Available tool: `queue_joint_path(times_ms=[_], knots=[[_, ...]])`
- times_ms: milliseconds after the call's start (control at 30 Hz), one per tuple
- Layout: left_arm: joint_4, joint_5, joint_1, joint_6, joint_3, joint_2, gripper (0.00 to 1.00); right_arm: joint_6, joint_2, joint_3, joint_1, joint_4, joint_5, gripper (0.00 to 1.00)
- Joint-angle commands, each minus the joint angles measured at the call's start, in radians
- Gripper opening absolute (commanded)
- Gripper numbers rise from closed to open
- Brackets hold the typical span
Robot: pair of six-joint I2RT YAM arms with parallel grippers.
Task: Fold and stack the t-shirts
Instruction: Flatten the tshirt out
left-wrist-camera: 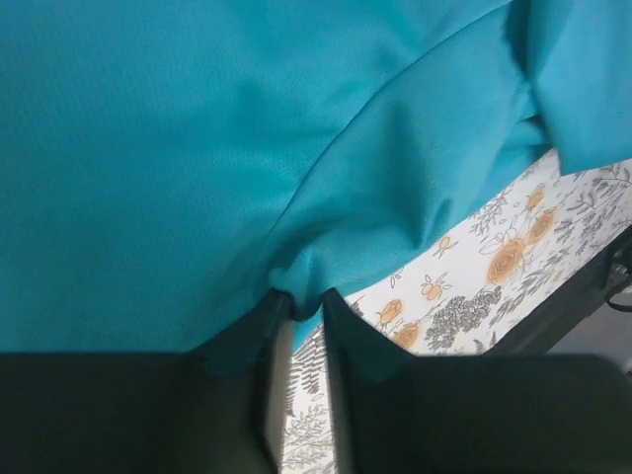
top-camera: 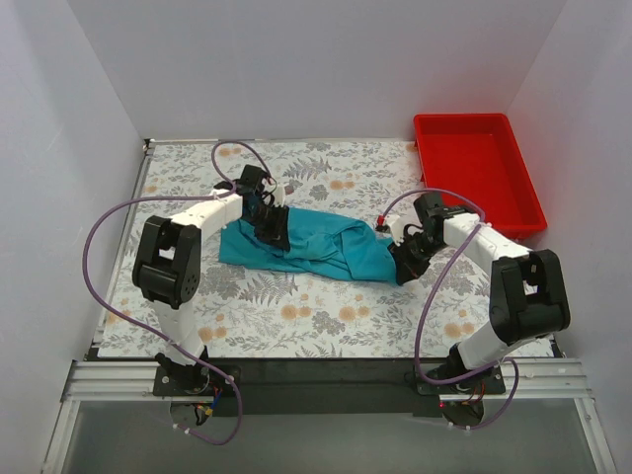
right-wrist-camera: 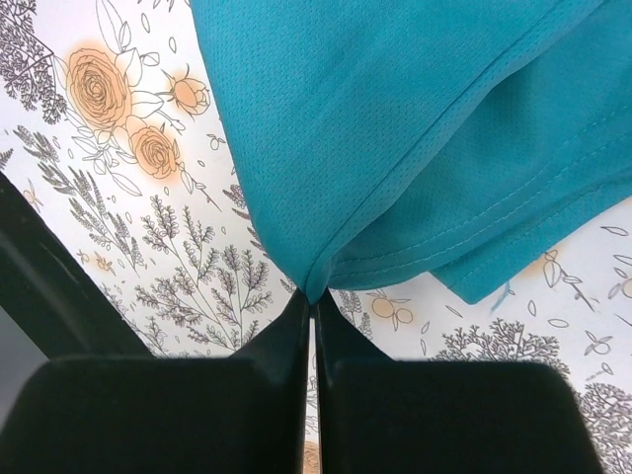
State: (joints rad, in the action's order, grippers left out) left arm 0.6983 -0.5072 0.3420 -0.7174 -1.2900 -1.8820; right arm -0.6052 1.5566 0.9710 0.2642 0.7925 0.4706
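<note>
Right gripper: fingers pressed together, nipping the hemmed edge of the t-shirt at their very tips. Left gripper pinches a pucker of the same cloth, with a narrow gap showing lower between its fingers. Shirt lies crumpled on the table between the two grippers; red tray sits beyond the right one, apart. Risk: both holds look shallow — thin fabric may slip out on lifting, and the left pucker may catch two layers, spoiling the spread.
</note>
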Motion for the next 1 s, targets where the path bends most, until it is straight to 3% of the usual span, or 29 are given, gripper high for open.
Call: queue_joint_path(times_ms=[0,100,167,200,233,333,700,967], knots=[[0.019,-0.033,-0.024,-0.013,-0.164,0.069,0.08,-0.042,-0.058,0.064,0.006,0.066,-0.033,0.01],[0.061,-0.024,-0.063,-0.008,-0.259,0.029,0.02,-0.071,-0.07,0.086,0.001,0.073,-0.096,0.01],[0.058,-0.025,-0.075,-0.004,-0.302,-0.053,0.04,-0.076,-0.038,0.107,-0.002,0.073,-0.101,0.01],[0.055,-0.024,-0.08,-0.005,-0.333,-0.104,0.1,-0.074,-0.015,0.124,-0.003,0.073,-0.099,0.01],[0.067,-0.052,-0.092,-0.01,-0.4,-0.193,0.32,-0.068,0.026,0.162,-0.002,0.071,-0.093,0.01],[0.072,-0.088,-0.124,-0.019,-0.423,-0.207,0.39,-0.061,0.051,0.193,-0.005,0.071,-0.101,0.01],[0.007,-0.178,-0.178,-0.047,-0.161,0.084,0.43,-0.051,0.066,0.216,-0.003,0.073,-0.099,0.01],[-0.022,-0.177,-0.178,-0.077,-0.149,0.005,0.42,-0.048,0.057,0.218,-0.005,0.08,-0.105,0.01]])
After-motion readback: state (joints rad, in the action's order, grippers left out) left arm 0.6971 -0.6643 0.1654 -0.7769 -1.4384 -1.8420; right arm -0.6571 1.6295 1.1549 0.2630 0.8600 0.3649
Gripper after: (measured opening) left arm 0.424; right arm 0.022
